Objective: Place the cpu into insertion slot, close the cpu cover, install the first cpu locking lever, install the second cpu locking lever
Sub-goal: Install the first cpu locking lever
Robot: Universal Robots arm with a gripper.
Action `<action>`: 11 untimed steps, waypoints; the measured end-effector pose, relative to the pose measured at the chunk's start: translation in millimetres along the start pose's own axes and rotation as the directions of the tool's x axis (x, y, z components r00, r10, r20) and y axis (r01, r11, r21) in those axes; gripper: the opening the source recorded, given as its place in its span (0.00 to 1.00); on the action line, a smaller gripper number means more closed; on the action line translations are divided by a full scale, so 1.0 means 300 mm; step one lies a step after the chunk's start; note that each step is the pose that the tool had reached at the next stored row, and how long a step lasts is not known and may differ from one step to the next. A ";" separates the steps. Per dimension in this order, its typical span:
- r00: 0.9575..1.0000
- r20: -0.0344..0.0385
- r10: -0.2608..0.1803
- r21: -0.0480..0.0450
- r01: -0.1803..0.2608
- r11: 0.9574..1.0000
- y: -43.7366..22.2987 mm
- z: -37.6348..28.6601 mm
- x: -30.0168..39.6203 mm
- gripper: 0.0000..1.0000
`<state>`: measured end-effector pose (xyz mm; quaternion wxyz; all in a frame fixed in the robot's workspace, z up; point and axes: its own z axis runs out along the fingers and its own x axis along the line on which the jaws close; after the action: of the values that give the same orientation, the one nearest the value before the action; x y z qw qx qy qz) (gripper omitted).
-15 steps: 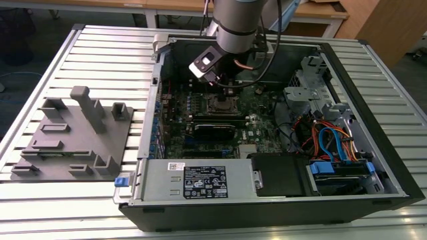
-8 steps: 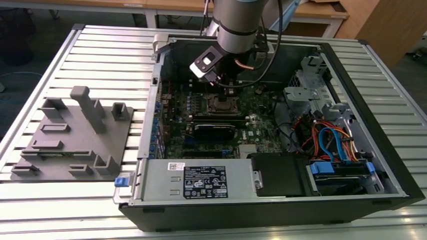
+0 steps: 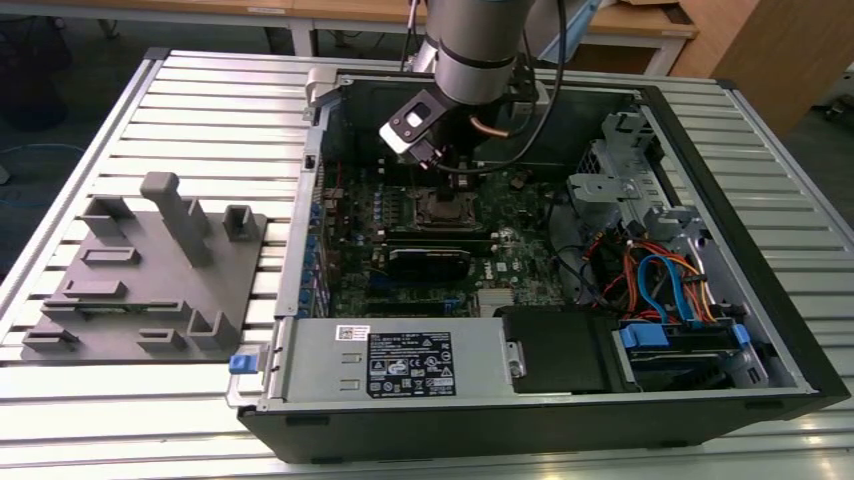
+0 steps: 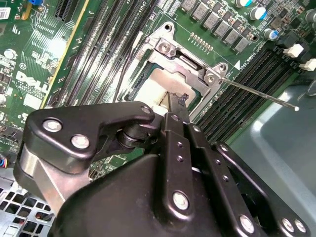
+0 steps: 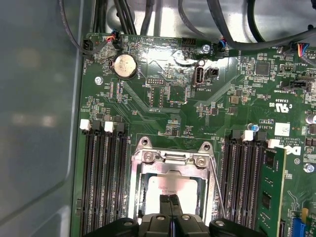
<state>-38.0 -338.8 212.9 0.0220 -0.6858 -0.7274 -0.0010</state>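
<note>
Cpu (image 5: 170,186) is seated flat in the insertion slot (image 3: 442,211), its dull silver-tan top showing through the window. The cpu cover (image 5: 170,165) is down over it, silver frame flat against the green board. One thin locking lever (image 4: 256,93) angles away from the socket's corner, unlatched.

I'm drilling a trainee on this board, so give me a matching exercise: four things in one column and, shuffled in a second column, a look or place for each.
Things:
1. cpu
2. cover
3. lever
4. coin cell

Descriptions:
A. thin straight rod, angled outward
B. round and silver, on the green board
C. pale metal top seen through a square window
D. silver frame round that window

Pairs: 1-C, 2-D, 3-A, 4-B
</note>
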 end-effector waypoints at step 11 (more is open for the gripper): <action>1.000 0.000 0.000 0.000 0.000 1.000 0.000 -0.020 0.001 0.10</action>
<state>-38.0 -338.8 218.8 0.0220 -0.6858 -0.7274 -0.0010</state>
